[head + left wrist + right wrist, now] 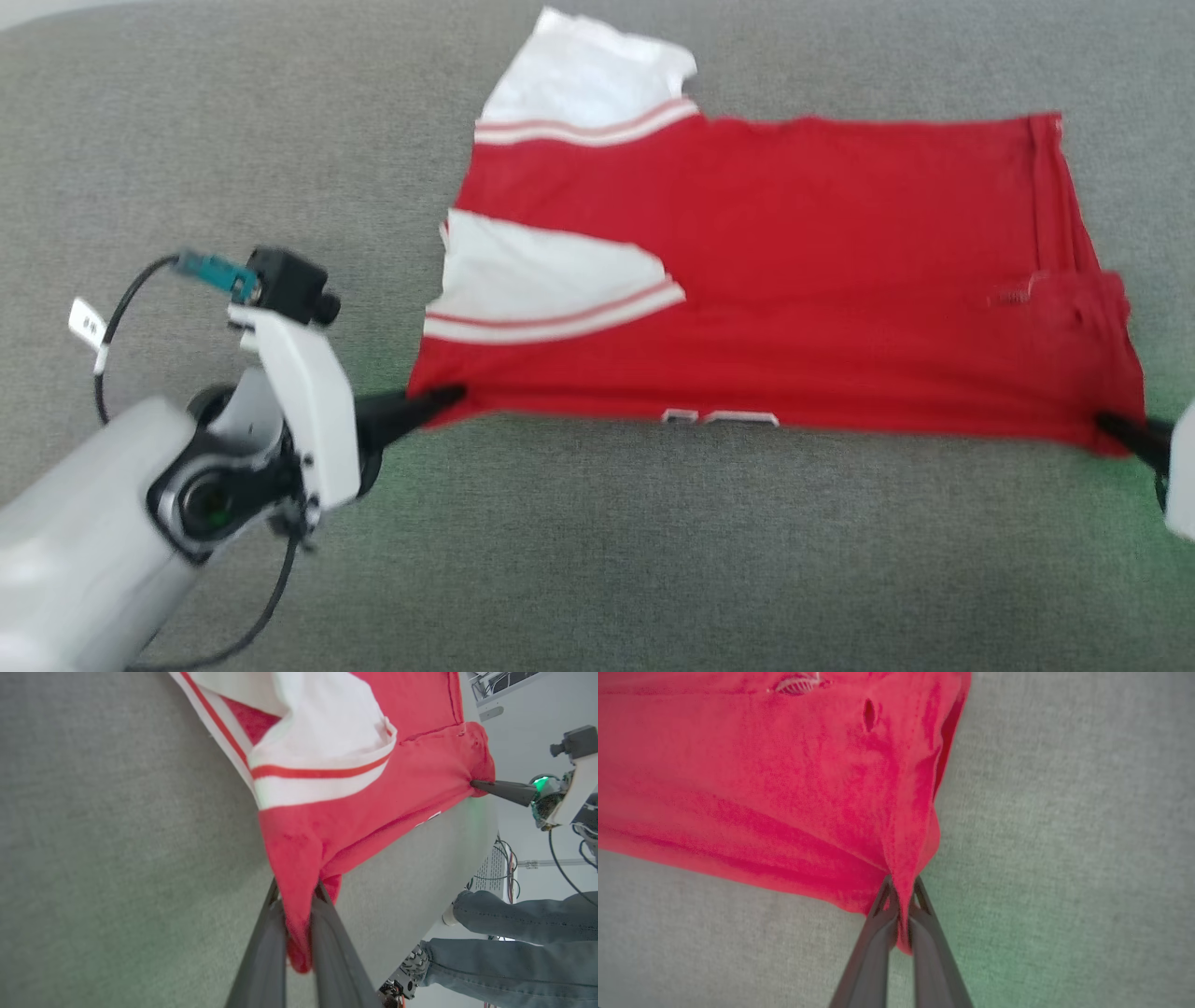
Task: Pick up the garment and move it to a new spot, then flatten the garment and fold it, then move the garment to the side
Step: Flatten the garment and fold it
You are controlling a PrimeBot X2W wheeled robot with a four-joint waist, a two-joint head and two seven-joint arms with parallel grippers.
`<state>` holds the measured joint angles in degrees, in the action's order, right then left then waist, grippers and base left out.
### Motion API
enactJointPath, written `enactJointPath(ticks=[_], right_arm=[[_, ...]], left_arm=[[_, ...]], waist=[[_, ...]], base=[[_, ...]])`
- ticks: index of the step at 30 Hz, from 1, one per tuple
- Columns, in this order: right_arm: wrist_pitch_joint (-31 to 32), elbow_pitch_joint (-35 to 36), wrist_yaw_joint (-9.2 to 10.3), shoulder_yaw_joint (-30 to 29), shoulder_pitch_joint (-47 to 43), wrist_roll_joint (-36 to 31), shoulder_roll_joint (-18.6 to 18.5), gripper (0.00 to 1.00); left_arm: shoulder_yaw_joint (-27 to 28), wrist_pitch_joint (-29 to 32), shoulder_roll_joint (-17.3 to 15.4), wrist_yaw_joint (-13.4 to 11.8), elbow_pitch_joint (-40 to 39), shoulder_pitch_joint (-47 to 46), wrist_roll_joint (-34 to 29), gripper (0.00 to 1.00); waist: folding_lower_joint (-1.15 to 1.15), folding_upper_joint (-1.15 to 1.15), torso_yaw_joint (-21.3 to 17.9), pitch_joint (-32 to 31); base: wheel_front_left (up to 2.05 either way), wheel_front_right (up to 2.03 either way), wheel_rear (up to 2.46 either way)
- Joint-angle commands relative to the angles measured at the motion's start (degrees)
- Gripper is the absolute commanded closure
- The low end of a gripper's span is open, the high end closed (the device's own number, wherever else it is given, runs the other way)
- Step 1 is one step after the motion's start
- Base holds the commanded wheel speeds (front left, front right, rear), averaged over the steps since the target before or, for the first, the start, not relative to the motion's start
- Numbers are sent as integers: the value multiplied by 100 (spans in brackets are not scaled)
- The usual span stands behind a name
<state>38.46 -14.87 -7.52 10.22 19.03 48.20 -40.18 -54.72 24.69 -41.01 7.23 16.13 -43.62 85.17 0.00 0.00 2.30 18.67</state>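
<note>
Holding the garment (794,261) spread across the grey desk (187,140), with red cloth lying mostly flat and white striped sections turned in toward the robot's left. Pinching one near corner in the closed left claw (443,399) and the other in the closed right claw (1113,426), probably drawing the near edge taut for flattening or for carrying a fold over. Getting from the head view the whole spread and the white marks (719,417) along that edge. Getting from the left wrist view red cloth bunching between the fingers (266,961), plus a person's legs (514,924) beyond the desk. Getting from the right wrist view cloth squeezed in the claw and a small slit (868,715) nearby.
</note>
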Motion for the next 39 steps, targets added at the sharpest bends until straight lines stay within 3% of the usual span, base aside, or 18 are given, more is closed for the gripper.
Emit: enactJointPath(ticks=[1, 4, 11, 12, 13, 14, 15, 16, 17, 24, 31, 36, 39], right_arm=[[44, 34, 7, -35, -170, 38, -79, 100], [175, 359, 7, -190, -737, 119, -193, 100], [202, 886, 7, -659, -1391, -18, -54, 100], [141, 944, 7, -727, -1418, -77, -29, 87], [46, 981, 7, -817, -1427, -166, 4, 50], [-49, 989, 7, -920, -1429, -282, 60, 3], [-128, 978, 8, -1024, -1424, -396, 142, 0], [-220, 996, 8, -1105, -1418, -524, 205, 0], [-288, 1025, 5, -1166, -1418, -658, 267, 0], [-1052, 1419, 5, -1421, -1356, -1382, 752, 0], [-2574, 1699, 5, -1423, -1089, -2315, 1488, 0], [-3434, 1602, 5, -1285, -876, -2712, 2030, 0], [-3858, 1536, 5, -1130, -685, -2823, 2329, 0]], left_arm=[[24, -39, -120, 14, -82, 148, 27, 100], [-69, -108, -487, -68, -664, 619, 46, 100], [-132, -474, -587, -288, -1101, 1143, 16, 100], [-127, -521, -577, -307, -1121, 1167, -5, 100], [-108, -583, -561, -316, -1126, 1194, -30, 100], [-84, -663, -546, -331, -1112, 1215, -63, 77], [-65, -755, -545, -353, -1090, 1228, -109, 55], [-36, -851, -539, -390, -1057, 1242, -145, 14], [-6, -940, -535, -397, -1024, 1261, -168, 0], [364, -1858, -660, -548, -791, 1381, -356, 0], [731, -3059, -536, -743, -208, 1064, -1001, 0], [894, -3452, -334, -760, 231, 667, -1238, 0], [957, -3391, -250, -773, 588, 170, -1364, 0]], waist=[[0, 0, 31, -47], [0, 0, 77, -128], [0, 0, 161, -280], [0, 0, 165, -289], [0, 0, 169, -298], [0, 0, 170, -310], [0, 0, 168, -326], [0, 0, 168, -347], [0, 0, 163, -369], [0, 0, 10, -491], [0, 0, -349, -551], [0, 0, -671, -480], [0, 0, -981, -303]], base=[[0, 0, 0], [0, 0, 0], [0, 0, 0], [0, 0, 0], [0, 0, 0], [0, 0, 0], [0, 0, 0], [0, 0, 0], [0, 0, 0], [0, 0, 0], [0, 0, 0], [0, 0, 0], [0, 0, 0]])
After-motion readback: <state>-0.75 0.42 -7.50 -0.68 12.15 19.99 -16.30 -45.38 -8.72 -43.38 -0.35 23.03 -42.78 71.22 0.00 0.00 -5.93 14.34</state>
